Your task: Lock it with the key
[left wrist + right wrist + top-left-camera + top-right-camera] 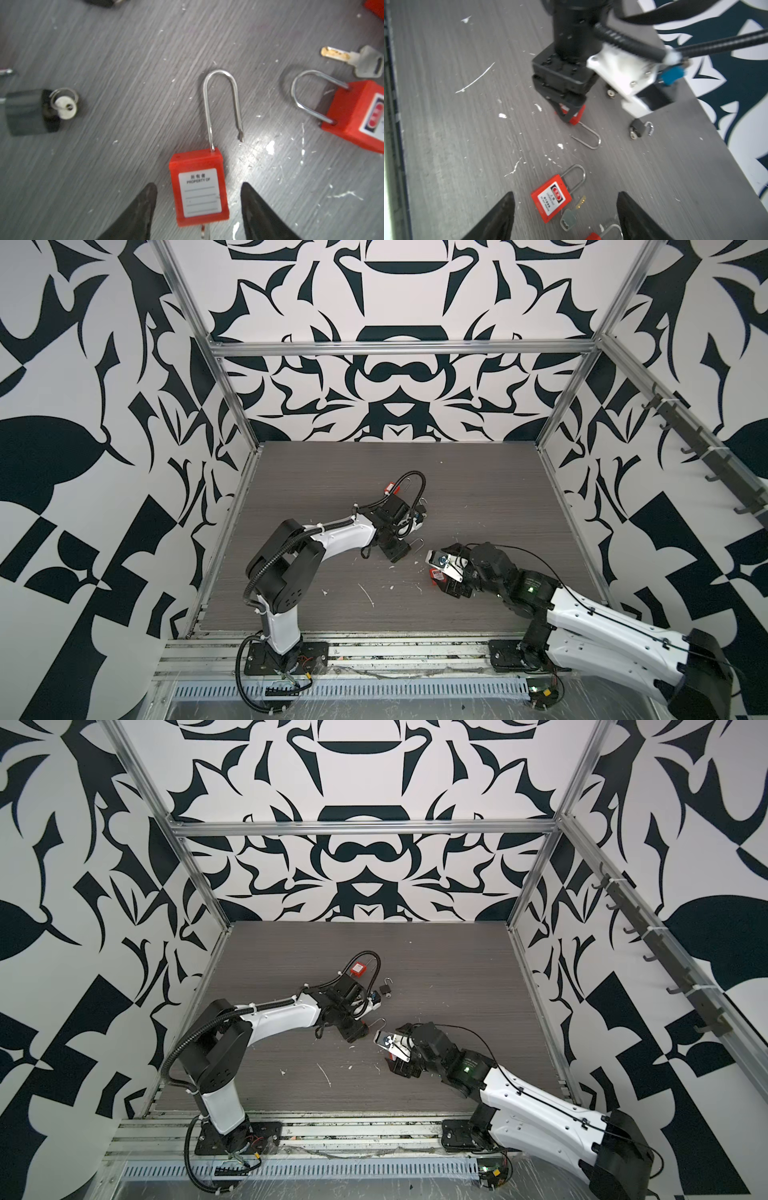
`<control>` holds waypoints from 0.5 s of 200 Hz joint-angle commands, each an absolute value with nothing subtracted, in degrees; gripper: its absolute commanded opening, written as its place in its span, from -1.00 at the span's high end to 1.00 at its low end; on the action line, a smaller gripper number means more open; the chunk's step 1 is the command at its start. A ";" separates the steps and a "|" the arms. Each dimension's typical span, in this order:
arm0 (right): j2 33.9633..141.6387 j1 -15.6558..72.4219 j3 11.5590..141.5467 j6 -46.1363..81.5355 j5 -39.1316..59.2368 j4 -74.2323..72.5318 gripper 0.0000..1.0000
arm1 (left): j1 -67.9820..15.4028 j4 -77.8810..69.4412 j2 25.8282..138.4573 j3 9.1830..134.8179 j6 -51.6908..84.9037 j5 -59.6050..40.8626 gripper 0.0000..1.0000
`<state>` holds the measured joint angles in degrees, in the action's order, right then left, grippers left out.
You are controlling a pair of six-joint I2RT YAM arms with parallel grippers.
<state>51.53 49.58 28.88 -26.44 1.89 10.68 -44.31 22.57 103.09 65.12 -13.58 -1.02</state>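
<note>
Left pincer [198, 187] is spread open, long-shackle red padlock [200, 197] lying squarely between its fingers, shackle [220, 72] popped. I'd clamp the body flat-on before anything. Right pincer [565, 193] is released too, loose key [568, 220] between its fingers.

The table [104, 166] is grey with a fine wood grain, flecked with white. The long-shackled padlock [199, 158] is red, its label white with dark print, its shackle silver. A second red padlock [349, 116] carries a white label with a red and dark mark. The small padlock [27, 112] is black. The loose key [367, 62] has a silvery head and a brass-coloured blade. The walls [395, 377] are white with dark swirling shapes.
</note>
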 commanded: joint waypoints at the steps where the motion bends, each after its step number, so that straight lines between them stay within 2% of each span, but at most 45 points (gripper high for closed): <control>1: 56.78 48.75 32.87 -33.68 8.83 11.59 -0.57 | -43.02 24.33 97.08 65.34 -12.15 1.24 -0.40; 42: 72.15 48.07 41.98 -44.62 9.97 12.80 -0.54 | -35.24 22.69 86.54 61.09 0.57 2.10 -0.46; 73: 84.02 45.58 51.10 -50.87 13.67 12.55 -0.55 | -25.94 19.09 79.41 55.31 11.55 -6.03 -0.47; 100: 92.96 42.91 60.16 -54.41 19.25 17.68 -0.55 | -23.43 15.01 75.56 50.98 14.16 -8.78 -0.48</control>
